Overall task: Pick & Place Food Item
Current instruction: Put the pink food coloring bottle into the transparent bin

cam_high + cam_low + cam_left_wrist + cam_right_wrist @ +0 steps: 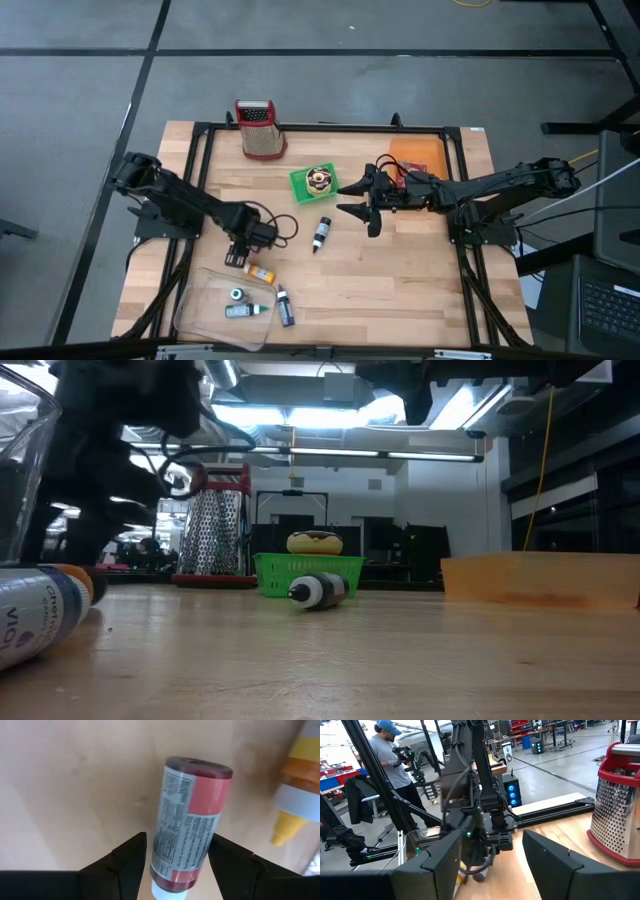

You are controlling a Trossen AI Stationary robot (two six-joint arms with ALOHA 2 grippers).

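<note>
Bottle [192,820], red-labelled, sits between the left gripper's [240,255] fingers [127,857], which stand apart on either side of it and seem not quite to pinch it (whether the pads touch I cannot tell). It lies near the front left of the table [400,270], just beside an orange-capped bottle [260,272] and close to the clear tray [195,315], which already holds a few small bottles. To do this grasp well, I judge the fingers should close squarely on the body, mid-label, not near the cap, so it cannot swivel when lifted.

Farther back, a black-and-white bottle [321,235] lies alone mid-table, then a green basket [314,183] with a doughnut [314,542]. The right gripper [365,205] hovers high above the table, jaws wide apart and empty. A grater [257,128] stands at the far edge.
</note>
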